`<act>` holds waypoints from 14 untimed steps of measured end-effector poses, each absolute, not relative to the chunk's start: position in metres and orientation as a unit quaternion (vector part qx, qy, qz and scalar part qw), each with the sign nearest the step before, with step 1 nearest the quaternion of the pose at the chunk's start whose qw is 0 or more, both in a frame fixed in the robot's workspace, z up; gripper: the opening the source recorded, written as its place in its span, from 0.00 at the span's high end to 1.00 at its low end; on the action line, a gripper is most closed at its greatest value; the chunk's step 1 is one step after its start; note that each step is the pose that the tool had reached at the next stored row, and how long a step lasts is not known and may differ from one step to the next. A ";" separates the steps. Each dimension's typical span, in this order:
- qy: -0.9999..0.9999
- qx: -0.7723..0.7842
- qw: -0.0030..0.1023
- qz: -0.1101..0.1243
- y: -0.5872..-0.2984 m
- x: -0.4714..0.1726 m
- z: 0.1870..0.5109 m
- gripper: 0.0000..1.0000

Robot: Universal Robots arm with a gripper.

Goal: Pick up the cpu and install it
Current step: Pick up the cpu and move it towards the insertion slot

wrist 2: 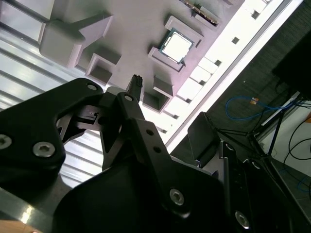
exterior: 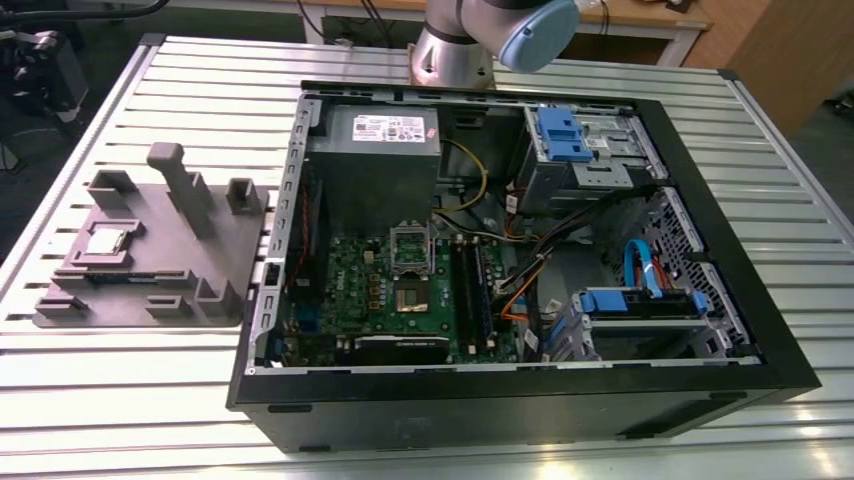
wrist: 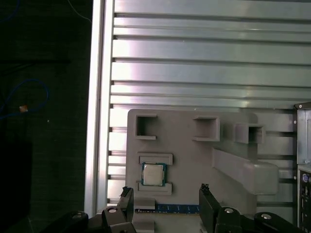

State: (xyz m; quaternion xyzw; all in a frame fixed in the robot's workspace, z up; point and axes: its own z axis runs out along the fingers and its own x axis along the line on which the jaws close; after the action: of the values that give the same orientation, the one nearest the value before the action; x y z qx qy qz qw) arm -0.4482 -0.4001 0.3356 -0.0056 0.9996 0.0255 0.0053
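Where grey blocks (wrist: 155, 158) flank it, cpu (wrist: 153, 174) sits.

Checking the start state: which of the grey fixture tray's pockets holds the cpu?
The one between two low bars holds the cpu; the three square walled pockets on the fixture tray sit empty.

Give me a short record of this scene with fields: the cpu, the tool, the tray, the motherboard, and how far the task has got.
cpu: lies flat, metal top up, in its seat on the fixture tray
tool: open, holding nothing, near the cpu but apart from it
fixture tray: grey, on the slatted metal table, to the exterior view's left of the computer case
motherboard: green, inside the open case, with a dark square socket
task state: cpu not yet picked up
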 end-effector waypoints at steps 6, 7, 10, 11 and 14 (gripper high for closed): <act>1.000 -0.006 0.005 0.026 -0.401 -0.448 0.334 0.35; 1.000 -0.006 0.005 0.026 -0.401 -0.448 0.333 0.35; 1.000 -0.006 0.005 0.025 -0.401 -0.448 0.332 0.35; 1.000 -0.006 0.005 0.026 -0.401 -0.448 0.332 0.35; 1.000 -0.006 0.005 0.026 -0.401 -0.448 0.331 0.35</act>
State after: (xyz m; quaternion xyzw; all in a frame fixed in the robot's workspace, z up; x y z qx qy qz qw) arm -0.4482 -0.4009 0.3312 -0.0056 0.9996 0.0255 0.0053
